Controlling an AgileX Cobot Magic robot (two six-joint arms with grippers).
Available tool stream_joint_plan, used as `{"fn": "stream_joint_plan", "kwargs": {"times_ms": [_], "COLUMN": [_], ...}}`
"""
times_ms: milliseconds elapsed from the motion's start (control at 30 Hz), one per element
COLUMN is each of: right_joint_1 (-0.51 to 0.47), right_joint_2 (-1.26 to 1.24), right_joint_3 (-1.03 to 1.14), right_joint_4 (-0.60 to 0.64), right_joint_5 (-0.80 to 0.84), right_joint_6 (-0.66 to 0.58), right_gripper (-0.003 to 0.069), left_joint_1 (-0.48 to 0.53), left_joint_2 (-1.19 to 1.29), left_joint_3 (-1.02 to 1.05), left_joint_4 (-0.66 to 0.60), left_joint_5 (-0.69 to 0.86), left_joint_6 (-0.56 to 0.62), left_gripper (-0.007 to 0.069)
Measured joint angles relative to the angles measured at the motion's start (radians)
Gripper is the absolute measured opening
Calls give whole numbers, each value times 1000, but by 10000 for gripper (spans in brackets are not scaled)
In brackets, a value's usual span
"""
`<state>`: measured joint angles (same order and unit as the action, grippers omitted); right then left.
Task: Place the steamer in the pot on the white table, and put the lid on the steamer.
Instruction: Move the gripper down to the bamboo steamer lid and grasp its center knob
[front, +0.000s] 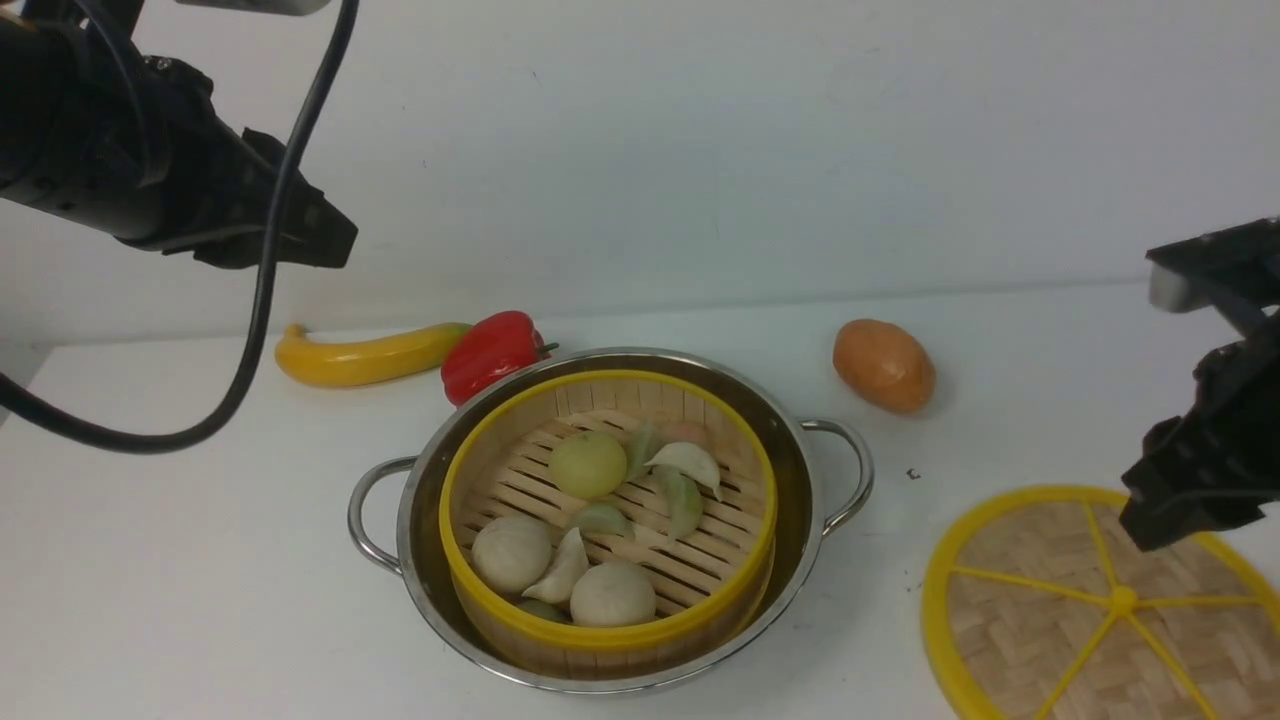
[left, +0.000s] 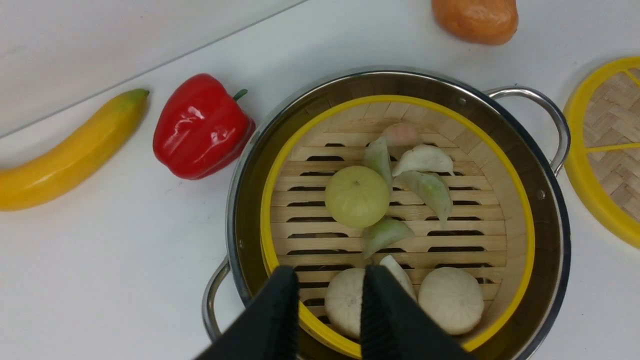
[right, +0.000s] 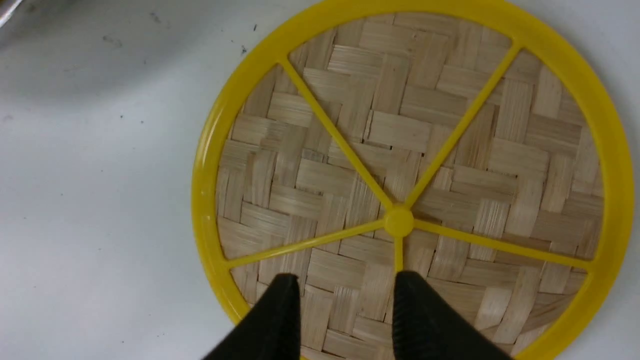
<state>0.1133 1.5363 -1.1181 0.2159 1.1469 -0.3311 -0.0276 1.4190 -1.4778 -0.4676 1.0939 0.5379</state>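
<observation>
- Front view, closest in: one flat round woven-bamboo lid with a thick yellow rim lies flat on the plain white table. It is on the robot's right side, near the pot but not touching it.
- One black right pincer hangs just above the lid. Its two fingers stand apart with nothing between them, so it is open and empty.
- I think the lid is light and stiff. It lies flat, so there is little to grab, and the smooth yellow parts may slip.
- The small yellow knob in the middle, where five thin yellow spokes meet, looks like the best place to pinch. The outer rim is my second pick.
- A bit further back: one round bamboo steamer with yellow rims already sits inside one wide shiny steel pot. The pot has two loop handles. The steamer has no cover on it yet.
- Inside it are three round buns and some small folded dumplings, too bunched up to count well.
- Furthest back: one brown potato, one shiny red pepper and one long yellow banana.
- One black left pincer is held high to the left of the pot, its fingers a little apart and holding nothing.
</observation>
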Motion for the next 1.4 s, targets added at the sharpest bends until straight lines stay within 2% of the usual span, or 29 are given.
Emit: {"fn": "stream_joint_plan", "kwargs": {"times_ms": [200,400,567,1100,1400], "right_joint_1": [0,0,0,0,0], "right_joint_2": [63,136,188,258,273], "right_joint_3": [0,-3,-4,-6,-6], "right_joint_4": [-12,-34,-34,-58,-65], "right_joint_5": [-17,-40,-56,-87,-92], "right_joint_6": [10,17,17,17,17], "right_gripper": [255,318,335,279,268], "left_joint_1": [0,0,0,0,2], "left_joint_2": [0,0,0,0,0], "left_joint_3": [0,0,0,0,0], "left_joint_4": [0,0,0,1,106], "left_joint_5": [1,2,2,3,1], "left_joint_6": [0,0,0,0,-56], "left_gripper": [179,184,186,186,186]}}
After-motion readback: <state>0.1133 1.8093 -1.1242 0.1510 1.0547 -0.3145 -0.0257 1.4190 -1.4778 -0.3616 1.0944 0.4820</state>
